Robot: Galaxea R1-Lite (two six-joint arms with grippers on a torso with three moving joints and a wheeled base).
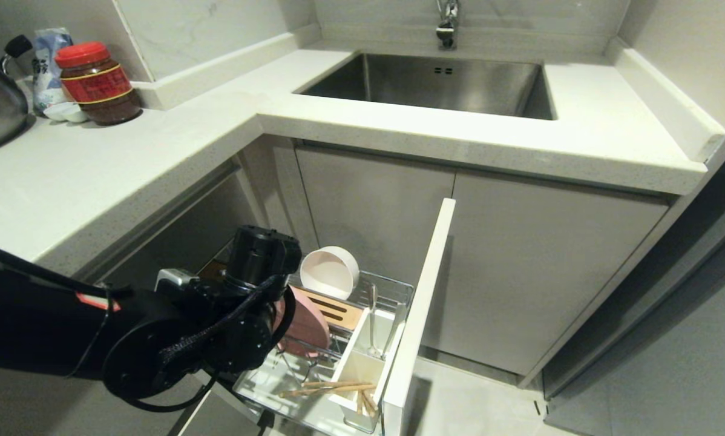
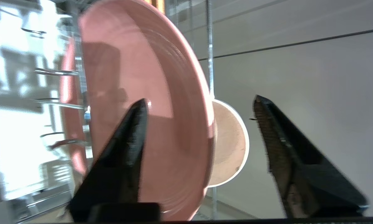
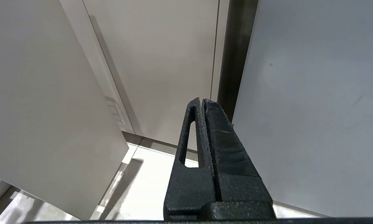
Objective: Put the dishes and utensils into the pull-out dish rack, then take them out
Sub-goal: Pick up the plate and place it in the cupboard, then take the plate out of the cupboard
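We note the left pincer spread wide astride the pink plate standing in the rack, gripping nothing; the right pincer is closed, empty.

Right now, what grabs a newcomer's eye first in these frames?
The pink plate standing on edge in the pull-out dish rack, with the left gripper open astride its rim. Behind it the cream bowl sits tipped on its side, and the chopsticks lie across the white cutlery box near the rack's front panel. The right gripper hangs shut beside the cabinet fronts.
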